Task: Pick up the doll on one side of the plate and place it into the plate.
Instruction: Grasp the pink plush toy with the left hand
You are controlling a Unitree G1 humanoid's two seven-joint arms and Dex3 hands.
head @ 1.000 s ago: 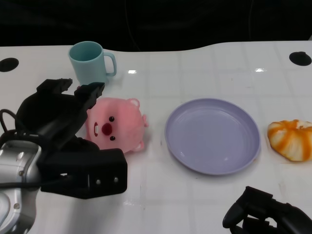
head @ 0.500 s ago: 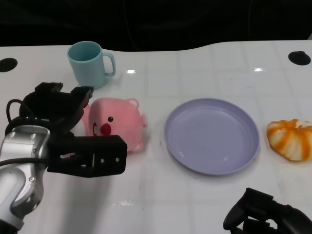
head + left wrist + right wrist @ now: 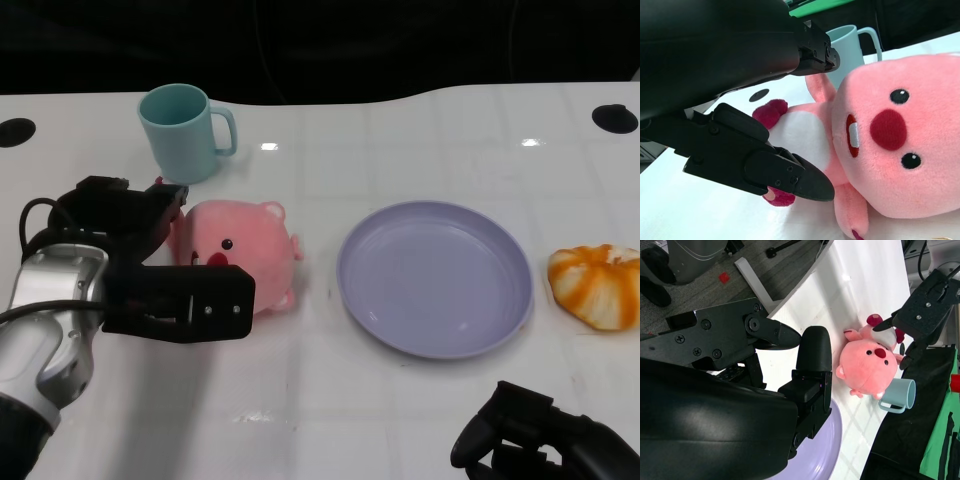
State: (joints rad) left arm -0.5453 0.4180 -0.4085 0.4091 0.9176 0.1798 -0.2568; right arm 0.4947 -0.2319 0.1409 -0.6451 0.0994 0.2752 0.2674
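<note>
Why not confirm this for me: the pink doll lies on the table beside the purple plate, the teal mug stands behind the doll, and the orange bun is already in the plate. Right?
One thing is wrong: the orange bun is not in the purple plate. The head view shows it on the table beside the plate, on the side away from the pink doll. The rest holds: the doll lies on the table beside the plate, and the teal mug stands behind it.

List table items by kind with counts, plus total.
doll: 1
plate: 1
mug: 1
orange-and-white bun-like item: 1
Total: 4
</note>
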